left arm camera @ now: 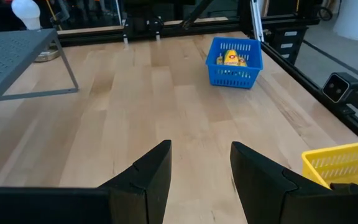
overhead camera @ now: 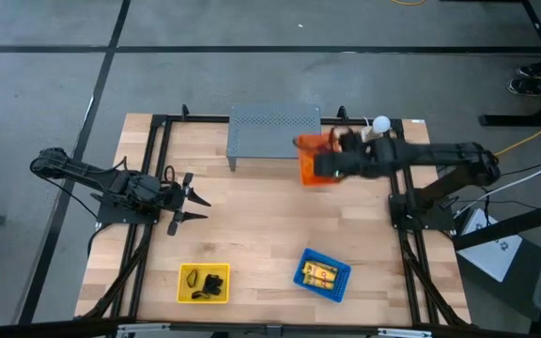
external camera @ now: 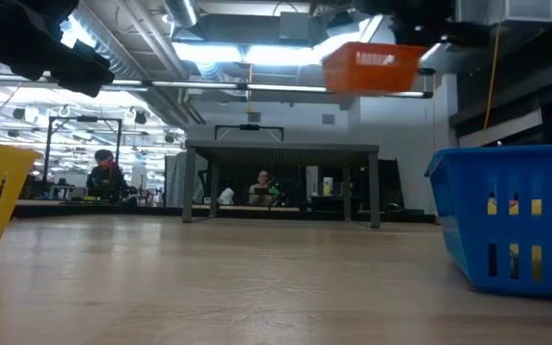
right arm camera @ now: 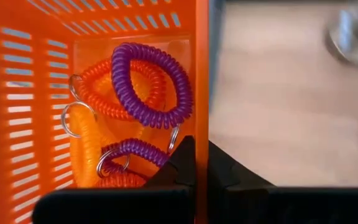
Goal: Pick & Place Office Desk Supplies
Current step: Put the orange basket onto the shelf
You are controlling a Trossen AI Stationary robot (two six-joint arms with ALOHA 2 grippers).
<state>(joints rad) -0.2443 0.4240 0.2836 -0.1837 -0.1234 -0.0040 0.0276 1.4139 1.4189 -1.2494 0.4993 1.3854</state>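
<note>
So the right claw (right arm camera: 201, 163) is pinched shut on one wall of the orange basket (overhead camera: 316, 160) and has it up off the desk (overhead camera: 261, 225). In the low view it hangs in the upper right of the frame, well above the wood, and in the high view it sits just right of the grey shelf (overhead camera: 273, 130), upper middle. Inside are the coil loops, a purple one (right arm camera: 151, 84), an orange-red one (right arm camera: 107, 87), plus more purple and orange underneath with little metal rings.

What worries me: it's holding a thin slotted plastic wall by one edge, so all the weight hangs off that pinch. If the arm swings quick, I'd guess the basket could pivot or slip out, and the springy coils would bounce everywhere. It's also close to the shelf, so a low pass could clip the shelf edge.

The left claw (overhead camera: 188, 197) is parked at mid left with its fingers apart, holding nothing, so no help there. The yellow basket (overhead camera: 203, 284) with black clips and the blue basket (overhead camera: 322, 273) with yellow packets sit at the bottom of the high view, well clear.
</note>
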